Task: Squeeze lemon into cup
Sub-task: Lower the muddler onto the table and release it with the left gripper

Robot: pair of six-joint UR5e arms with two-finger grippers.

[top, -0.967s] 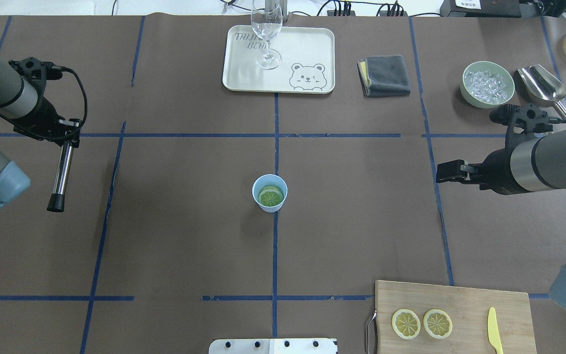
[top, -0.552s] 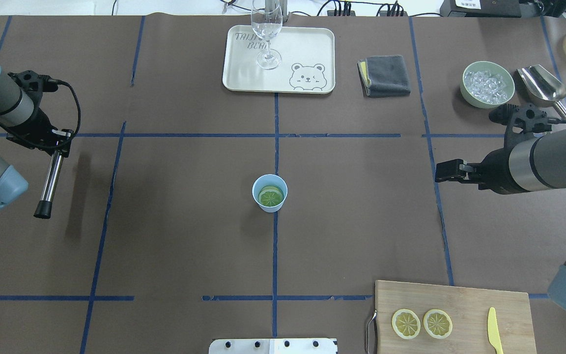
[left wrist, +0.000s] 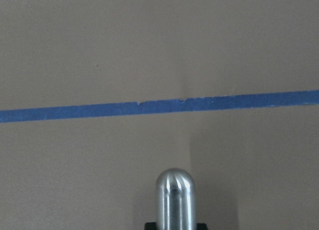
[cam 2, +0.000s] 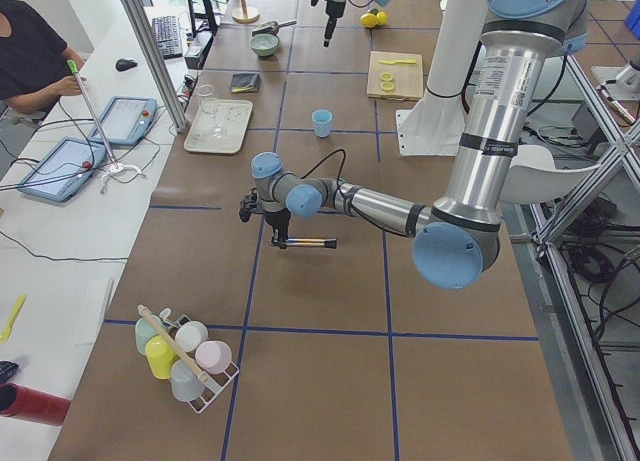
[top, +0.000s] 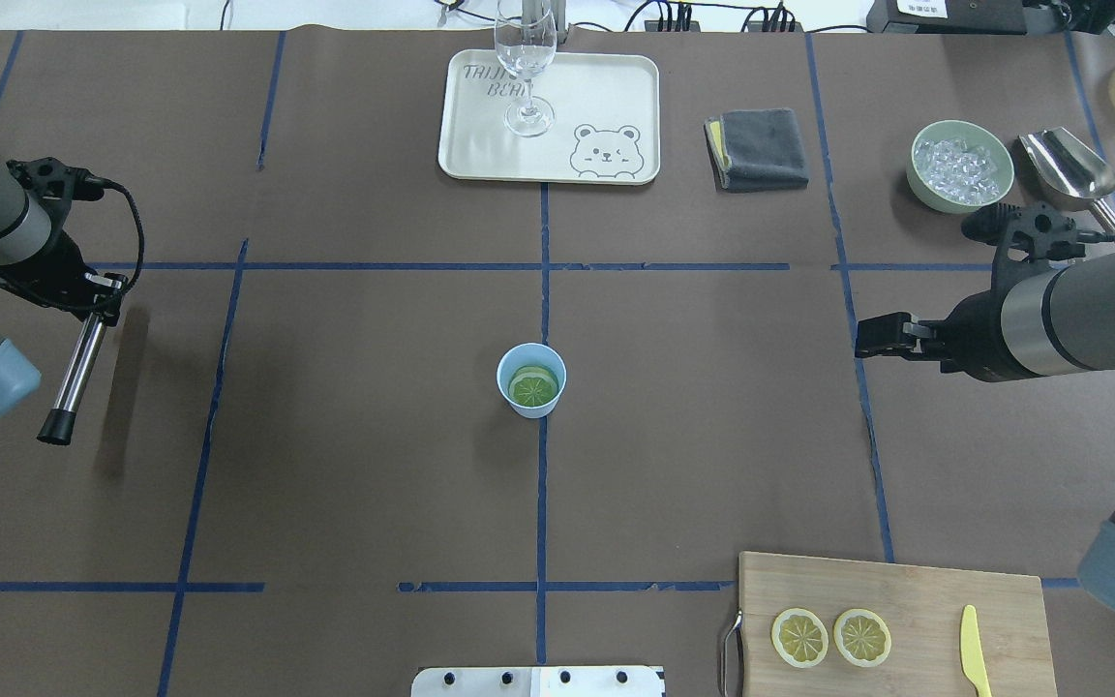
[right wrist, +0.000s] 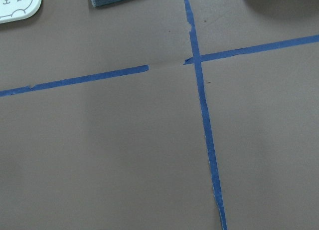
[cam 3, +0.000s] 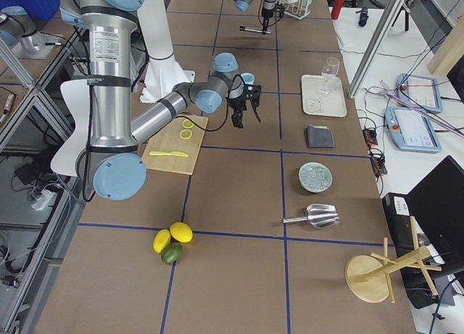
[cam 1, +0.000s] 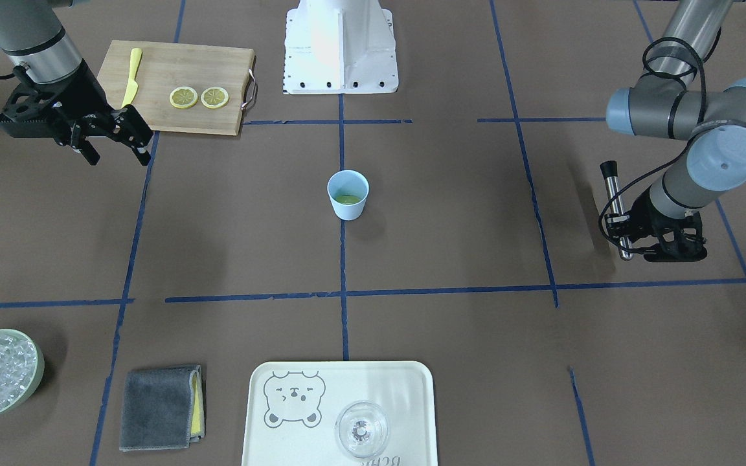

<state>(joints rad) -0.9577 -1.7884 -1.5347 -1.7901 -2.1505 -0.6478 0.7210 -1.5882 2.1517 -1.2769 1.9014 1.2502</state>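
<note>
One lemon [top: 533, 387] slice lying flat inside the cup [top: 531, 379], mid-table [top: 374, 436]. With the left hand [top: 98, 295], pinches a steel rod [top: 78, 363] (black tip, slanted) far out to that side. Holds the right hand [cam 1: 120, 158] spread wide, well apart from the cup.

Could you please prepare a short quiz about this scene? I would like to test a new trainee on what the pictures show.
1. True or false: a lemon slice lies inside the cup.
2. How many slices lie on the cutting board?
3. What does the left gripper hold? A) nothing B) a metal rod C) a fork

Key: 1 true; 2 two; 3 B.
</note>
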